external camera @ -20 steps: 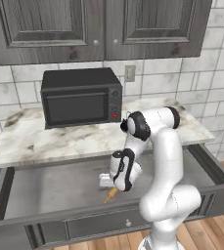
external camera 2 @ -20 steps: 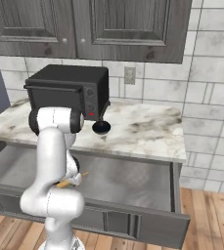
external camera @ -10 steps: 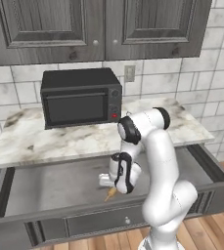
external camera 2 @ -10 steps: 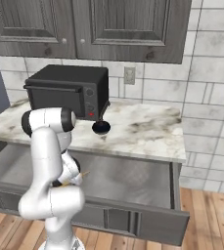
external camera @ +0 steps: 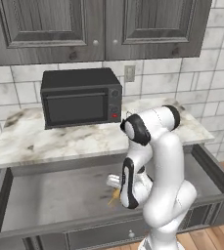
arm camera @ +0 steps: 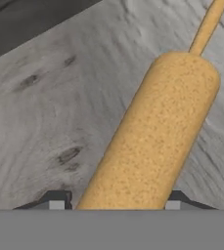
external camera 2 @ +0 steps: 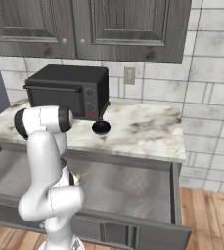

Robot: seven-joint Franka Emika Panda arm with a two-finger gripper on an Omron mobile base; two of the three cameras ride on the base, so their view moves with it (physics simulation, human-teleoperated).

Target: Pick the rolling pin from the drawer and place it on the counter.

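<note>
Reaching down into the open drawer (external camera: 45, 205), my hand (arm camera: 114, 204) straddled the rolling pin (arm camera: 157, 136), fingertips (arm camera: 56, 201) at either side; whether they pinched it, I couldn't tell.

You see the arm (external camera: 157, 166) folded down into the open drawer (external camera: 55, 195) — its hand low over the grey floor, with a sliver of the pin (external camera: 114, 197) beside it. Behind, the counter (external camera: 59, 141) carries 1 black microwave (external camera: 80, 97) — under 2 cabinets (external camera: 99, 24).

Dark grey upper cabinets (external camera: 99, 24) hang over a white tiled wall (external camera 2: 216, 73), above a wooden floor (external camera 2: 211, 219).
</note>
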